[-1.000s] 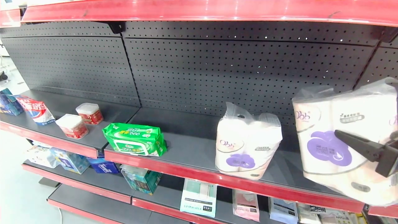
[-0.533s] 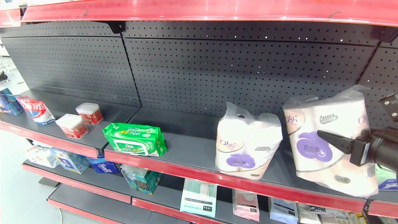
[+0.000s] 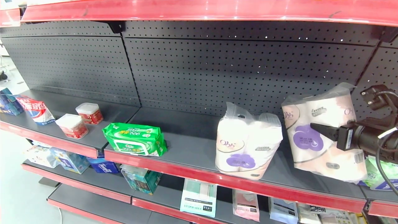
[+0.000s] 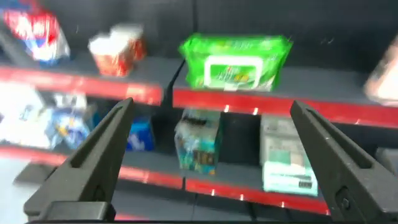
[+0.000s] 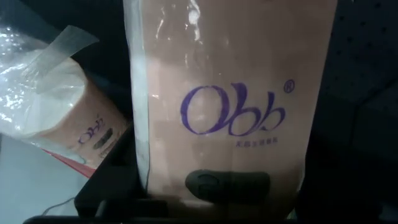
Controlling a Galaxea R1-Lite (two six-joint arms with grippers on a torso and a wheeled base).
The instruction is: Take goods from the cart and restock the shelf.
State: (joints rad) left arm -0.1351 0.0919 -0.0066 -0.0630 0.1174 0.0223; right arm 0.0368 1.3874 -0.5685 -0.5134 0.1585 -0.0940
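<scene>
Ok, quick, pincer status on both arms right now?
Left pincer: open, holding nothing.
Right pincer: closed on the toilet paper pack.

Purple lettering stands on the right roll pack (image 3: 314, 155) and on the middle roll pack (image 3: 248, 143); white lettering on the wipes pack (image 3: 135, 140).

A black shelf (image 3: 192, 140) with a red front edge carries, left to right, a blue box (image 3: 8, 104), a red-and-white packet (image 3: 35, 109), two lidded tubs (image 3: 72, 126), green wet wipes (image 3: 135, 139) and a toilet-roll pack (image 3: 247, 144).
</scene>
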